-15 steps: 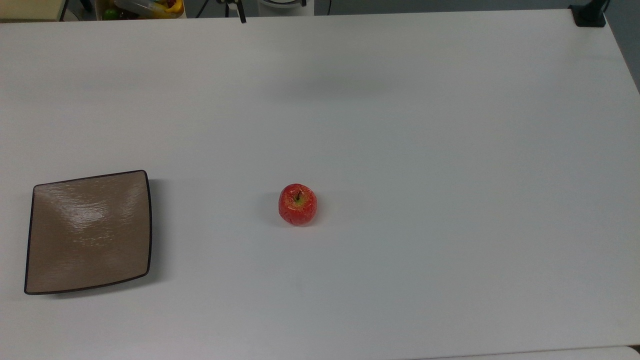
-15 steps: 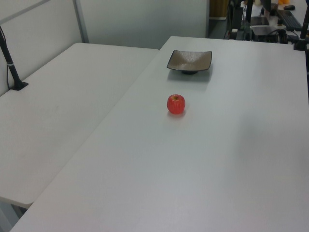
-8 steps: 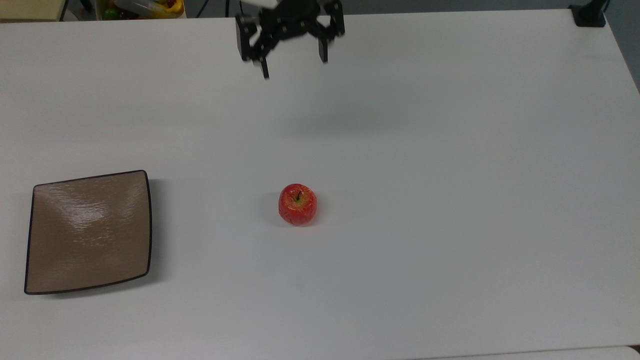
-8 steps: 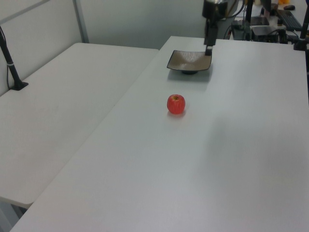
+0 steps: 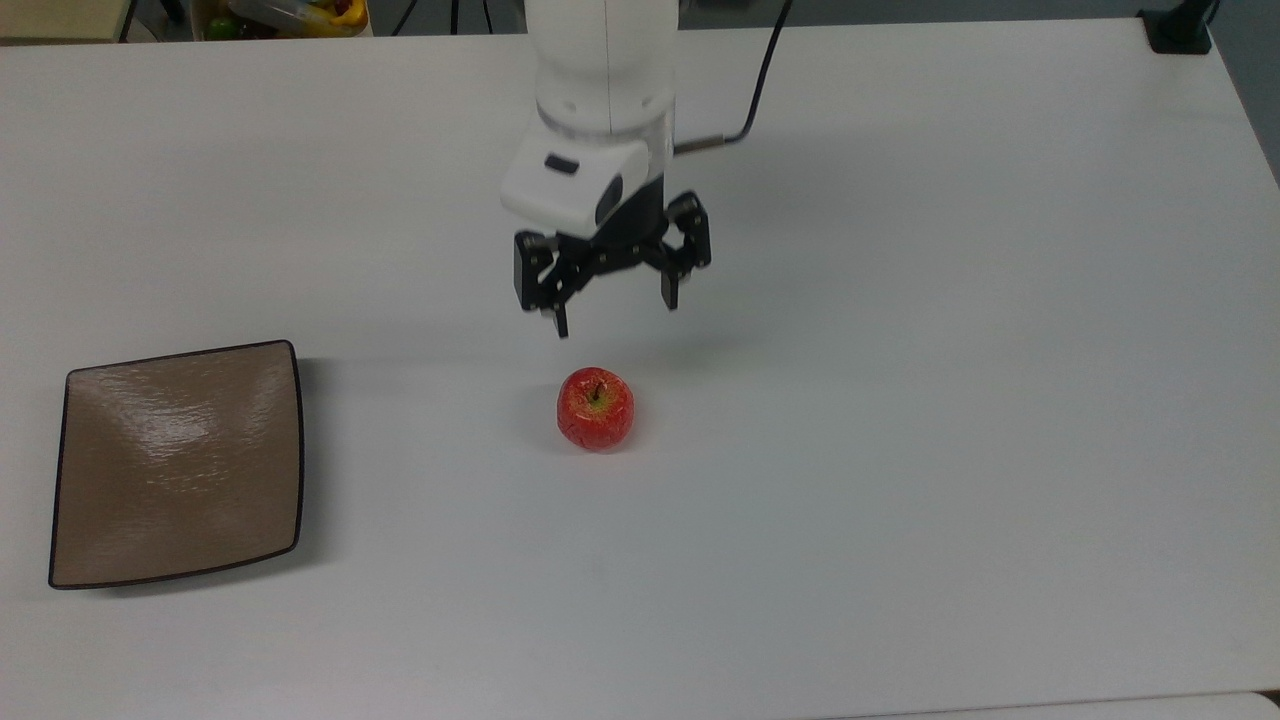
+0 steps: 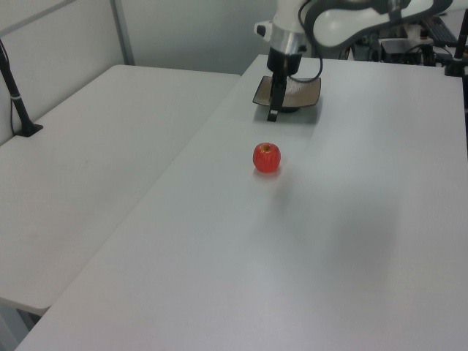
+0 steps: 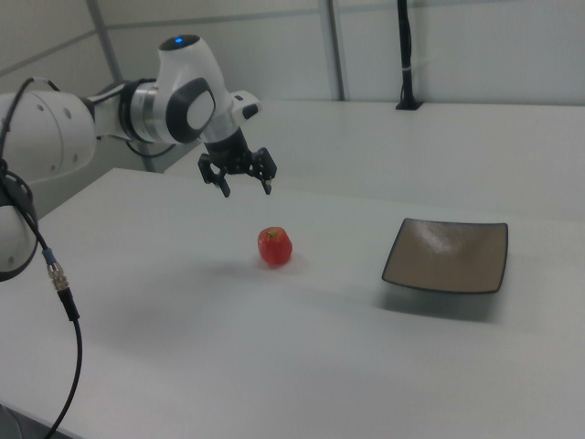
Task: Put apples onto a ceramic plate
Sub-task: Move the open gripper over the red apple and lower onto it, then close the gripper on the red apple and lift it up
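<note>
1. I'm hanging my gripper [image 5: 612, 312] above the table, fingers spread wide so the apple [image 5: 595, 409] fits between them.
2. Apple's sitting stem-up, well apart from the ceramic plate [image 5: 180, 462].

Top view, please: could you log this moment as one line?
gripper: open, above table | apple: on table, ungrasped | plate: empty

Apple [image 5: 595, 409] on the table [image 5: 900, 300], near the top view's middle, plate [image 5: 177, 464] well apart at the top view's left, gripper [image 5: 614, 308] above the table, just behind the apple, fingers spread
</note>
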